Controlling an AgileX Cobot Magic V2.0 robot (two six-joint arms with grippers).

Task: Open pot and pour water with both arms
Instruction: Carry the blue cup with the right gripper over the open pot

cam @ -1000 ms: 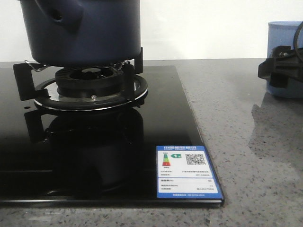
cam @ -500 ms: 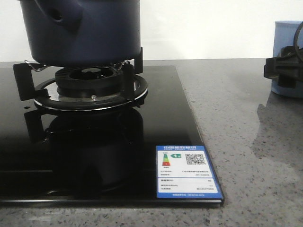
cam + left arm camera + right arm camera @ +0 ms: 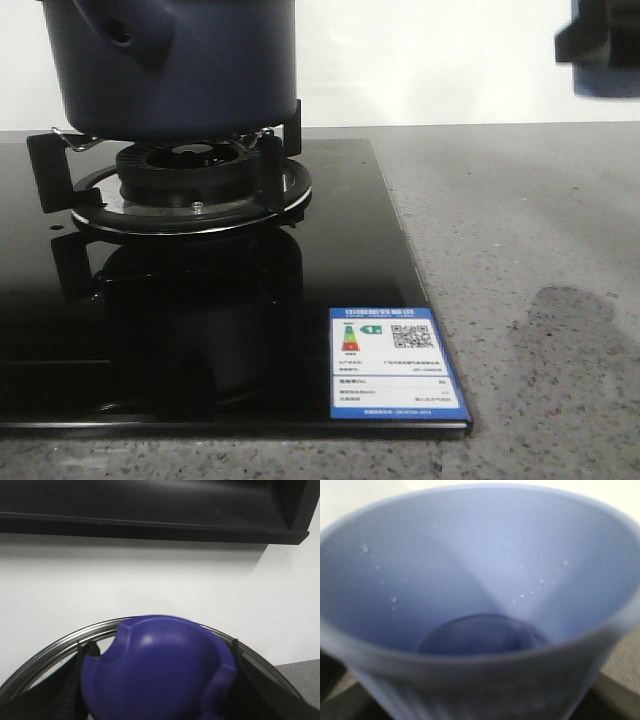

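Observation:
The dark navy pot [image 3: 180,70] stands on the burner grate [image 3: 190,185], its handle stub [image 3: 130,35] facing me; its top is cut off by the frame. In the left wrist view my left gripper [image 3: 160,692] is shut on the blue lid knob [image 3: 160,665], with the lid's steel rim [image 3: 50,652] behind it. I cannot tell whether the lid rests on the pot. My right gripper [image 3: 600,40] is high at the far right, shut on a pale blue ribbed cup [image 3: 480,555] with a little water [image 3: 480,635] at the bottom.
A black glass stove top [image 3: 200,330] with a blue energy label [image 3: 397,362] fills the left and middle. Grey speckled counter [image 3: 540,230] lies to the right. A black shelf [image 3: 150,505] runs along the white wall above the lid.
My right gripper has lifted the pale blue cup from the counter at the right up to the top right corner of the front view. The pot has not moved.

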